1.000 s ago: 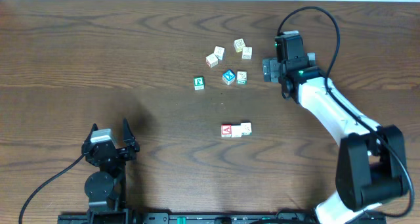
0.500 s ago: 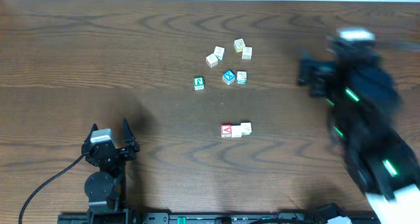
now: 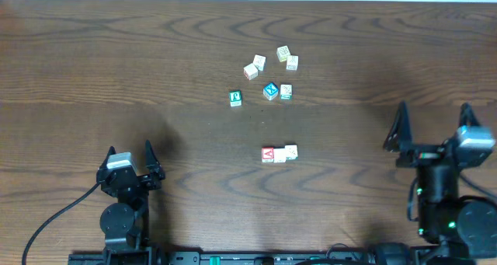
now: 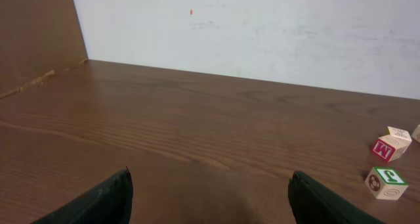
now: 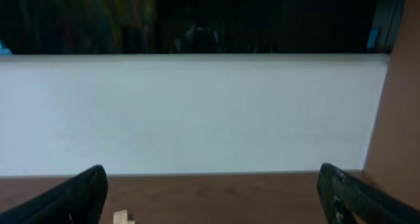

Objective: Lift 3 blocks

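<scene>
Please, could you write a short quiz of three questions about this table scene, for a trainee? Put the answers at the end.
1. True or false: the right gripper is holding a block.
2. In the row of three blocks, the red-faced block lies: A) at the end nearer the left gripper; B) in the middle; C) at the end nearer the right gripper.
3. Name the cube that stands alone, apart from all the others.

Key
1. False: its jaws are open and empty.
2. A
3. The green-faced cube.
</scene>
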`<state>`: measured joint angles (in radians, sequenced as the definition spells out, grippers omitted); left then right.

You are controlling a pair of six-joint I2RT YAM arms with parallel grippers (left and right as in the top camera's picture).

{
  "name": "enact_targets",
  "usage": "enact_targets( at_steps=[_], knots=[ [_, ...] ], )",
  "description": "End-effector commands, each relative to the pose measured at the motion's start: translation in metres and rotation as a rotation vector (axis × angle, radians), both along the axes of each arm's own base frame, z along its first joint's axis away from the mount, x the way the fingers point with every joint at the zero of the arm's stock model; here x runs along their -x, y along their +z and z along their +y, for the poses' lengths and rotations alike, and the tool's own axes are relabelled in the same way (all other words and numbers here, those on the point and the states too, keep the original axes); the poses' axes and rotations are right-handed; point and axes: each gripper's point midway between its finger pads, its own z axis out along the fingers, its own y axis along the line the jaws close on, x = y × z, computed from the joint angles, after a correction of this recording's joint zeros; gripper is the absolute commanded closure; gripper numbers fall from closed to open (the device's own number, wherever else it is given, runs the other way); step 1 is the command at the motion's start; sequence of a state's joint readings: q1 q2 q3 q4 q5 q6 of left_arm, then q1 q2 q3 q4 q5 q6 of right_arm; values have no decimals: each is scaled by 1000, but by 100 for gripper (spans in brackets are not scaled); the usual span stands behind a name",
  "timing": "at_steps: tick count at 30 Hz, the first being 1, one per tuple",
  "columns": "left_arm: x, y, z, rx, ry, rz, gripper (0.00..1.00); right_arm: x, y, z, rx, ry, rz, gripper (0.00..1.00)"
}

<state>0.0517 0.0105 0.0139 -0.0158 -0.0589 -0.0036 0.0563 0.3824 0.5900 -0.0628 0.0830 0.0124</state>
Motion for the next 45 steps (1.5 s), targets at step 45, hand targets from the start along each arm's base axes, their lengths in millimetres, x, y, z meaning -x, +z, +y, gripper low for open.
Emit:
enact_targets(
  at_steps=[45],
  knots=[
    [2, -16, 6, 7, 34, 54, 24, 0, -200, -12, -72, -31, 216, 1]
  ],
)
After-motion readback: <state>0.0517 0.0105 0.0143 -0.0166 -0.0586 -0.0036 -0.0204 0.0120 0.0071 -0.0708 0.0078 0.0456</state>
